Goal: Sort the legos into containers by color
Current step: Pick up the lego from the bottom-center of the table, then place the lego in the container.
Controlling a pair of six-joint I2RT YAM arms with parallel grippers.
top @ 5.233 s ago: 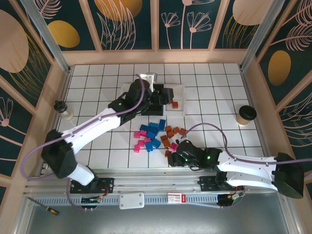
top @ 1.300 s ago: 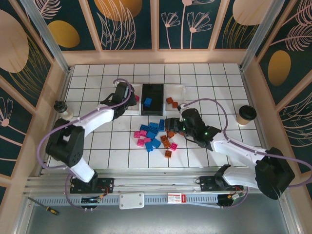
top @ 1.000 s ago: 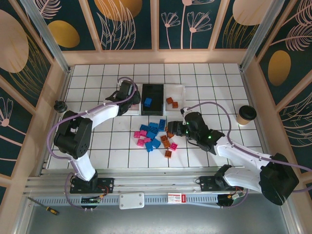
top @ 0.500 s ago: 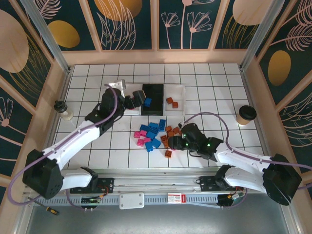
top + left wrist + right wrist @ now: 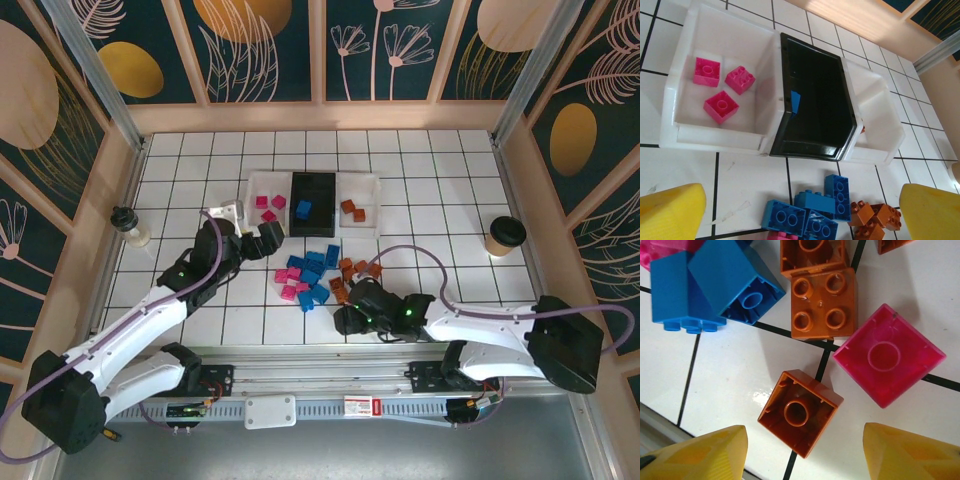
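Three trays stand side by side at the back: a white tray (image 5: 262,185) (image 5: 675,90) with three pink legos (image 5: 721,106), a black tray (image 5: 315,185) (image 5: 820,90) with one blue lego (image 5: 795,101), and a white tray (image 5: 364,186) (image 5: 880,125) with orange legos (image 5: 352,209). In front of them lies a loose pile of blue legos (image 5: 312,270) (image 5: 815,210), pink legos (image 5: 288,285) and orange legos (image 5: 355,270) (image 5: 875,217). My left gripper (image 5: 265,237) (image 5: 800,220) hovers open just left of the pile. My right gripper (image 5: 345,318) (image 5: 805,460) is open, with an upside-down orange lego (image 5: 801,412) between its fingers, untouched.
A paper coffee cup (image 5: 506,236) stands at the right of the table and a small white bottle (image 5: 128,224) at the left. Wooden walls close in the tiled floor. A pink lego (image 5: 888,361) and a studs-up orange lego (image 5: 822,302) lie close beside the right gripper.
My left arm has drawn back from the trays toward the pile, with pink legos left in the left white tray. My right gripper has moved to the near edge of the pile, over the orange lego.
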